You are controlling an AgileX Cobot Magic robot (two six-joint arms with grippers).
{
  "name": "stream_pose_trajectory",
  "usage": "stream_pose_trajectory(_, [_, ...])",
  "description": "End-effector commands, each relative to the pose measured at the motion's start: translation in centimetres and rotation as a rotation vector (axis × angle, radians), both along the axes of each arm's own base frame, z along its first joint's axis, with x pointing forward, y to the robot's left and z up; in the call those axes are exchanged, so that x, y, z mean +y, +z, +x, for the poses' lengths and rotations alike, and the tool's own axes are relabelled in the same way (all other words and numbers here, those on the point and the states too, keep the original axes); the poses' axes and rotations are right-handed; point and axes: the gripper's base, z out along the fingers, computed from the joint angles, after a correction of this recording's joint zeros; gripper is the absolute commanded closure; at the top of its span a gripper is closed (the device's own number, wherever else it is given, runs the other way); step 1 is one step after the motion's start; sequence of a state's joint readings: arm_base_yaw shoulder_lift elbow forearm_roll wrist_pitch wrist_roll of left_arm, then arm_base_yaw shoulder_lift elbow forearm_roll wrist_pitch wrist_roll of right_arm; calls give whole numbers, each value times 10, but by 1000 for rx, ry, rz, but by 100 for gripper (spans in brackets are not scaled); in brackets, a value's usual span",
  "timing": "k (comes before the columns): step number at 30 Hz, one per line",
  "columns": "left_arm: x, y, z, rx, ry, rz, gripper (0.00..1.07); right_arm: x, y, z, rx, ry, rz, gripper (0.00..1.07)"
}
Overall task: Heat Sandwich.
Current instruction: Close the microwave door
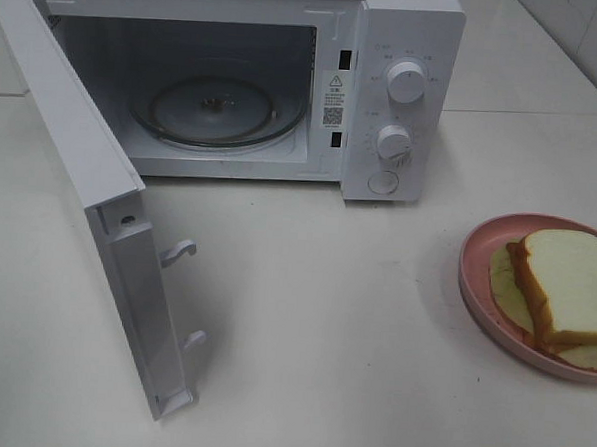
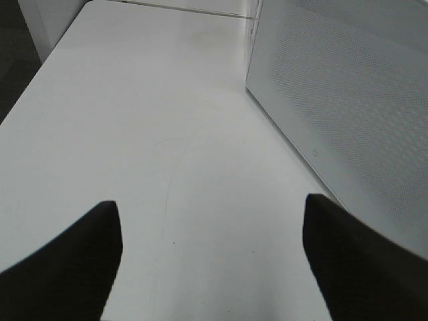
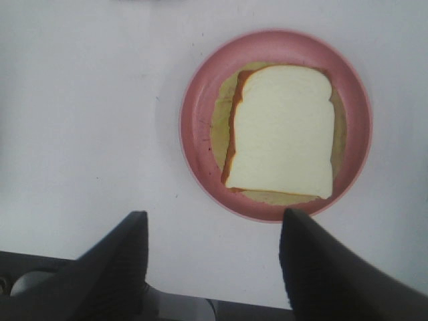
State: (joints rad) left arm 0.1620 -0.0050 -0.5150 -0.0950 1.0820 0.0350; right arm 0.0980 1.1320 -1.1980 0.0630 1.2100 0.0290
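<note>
my right gripper spread wide, empty | sandwich on pink plate straight ahead | left gripper open by microwave door, farther

Bright even light, soft shadows, perhaps overexposed

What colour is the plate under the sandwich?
The plate is pink; the right wrist view, looking down on the sandwich, shows it best.

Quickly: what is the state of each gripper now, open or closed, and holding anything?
Left gripper: open, holding nothing, above the table.
Right gripper: open, holding nothing, above the sandwich.
</note>
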Motion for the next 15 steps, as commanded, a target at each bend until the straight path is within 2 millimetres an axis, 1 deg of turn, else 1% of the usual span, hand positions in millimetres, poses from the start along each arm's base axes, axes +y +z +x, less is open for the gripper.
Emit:
stream_pose_trajectory(1, [0,1,-2,-29,5,-2,35,-2,13,-22,-46,-6,12,48])
stream_pose_trajectory(2, [0,1,-2,-29,5,-2,35,-3,17,-31,-73,-5,14,48])
stream_pose_trajectory(3, [0,1,-2,-29,5,-2,35,-5,19,-47,-106,-6,14,48])
stream_pose_trajectory(4, [0,1,-2,-29,5,-2,35,-6,18,-55,-119,-6,14,48])
stream_pose_trajectory(5, [0,1,-2,-29,5,-2,35,-6,18,-55,-119,-6,14,48])
stream_pose_trajectory(6, [0,1,-2,-29,5,-2,35,-7,17,-64,-136,-7,15,48])
stream_pose_trajectory(7, [0,1,-2,-29,5,-2,35,-8,12,-78,-162,-6,18,48])
stream_pose_trajectory(9, [0,1,-2,-29,5,-2,35,-10,4,-94,-185,-7,20,48])
stream_pose_trajectory(10, [0,1,-2,-29,5,-2,35,-10,4,-94,-185,-7,20,48])
stream_pose_trajectory(11, [0,1,-2,-29,5,-2,35,-10,0,-101,-191,-7,19,48])
stream_pose_trajectory(12, [0,1,-2,-29,5,-2,35,-12,-9,-117,-209,-7,20,48])
stream_pose_trajectory(13, [0,1,-2,-29,5,-2,35,-13,-14,-125,-223,-8,22,48])
stream_pose_trajectory(14, [0,1,-2,-29,5,-2,35,-13,-19,-131,-237,-8,23,48])
stream_pose_trajectory(15, [0,1,-2,-29,5,-2,35,-13,-19,-131,-237,-8,23,48])
